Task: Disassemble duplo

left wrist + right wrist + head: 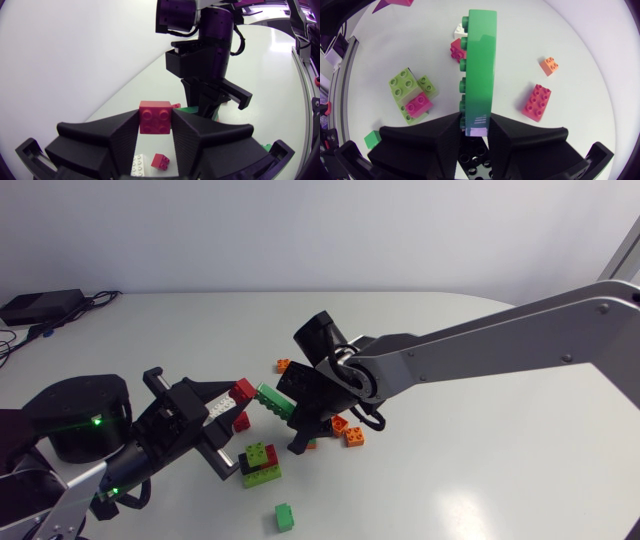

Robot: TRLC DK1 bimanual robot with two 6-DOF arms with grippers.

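Your left gripper [155, 125] clamps red brick [155, 115]; right gripper [473, 122] clamps long green brick [480, 65]. Likely light, rigid, slick plastic: squeeze flat sides, avoid studs.

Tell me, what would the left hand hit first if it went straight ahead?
Most likely the green brick in the right hand, just beyond the red brick the left hand grips, though depth is unclear.

obstacles mid-table: lime stack [262, 463], orange bricks [348, 430], small green brick [285, 517] | free: far half of table [420, 320]
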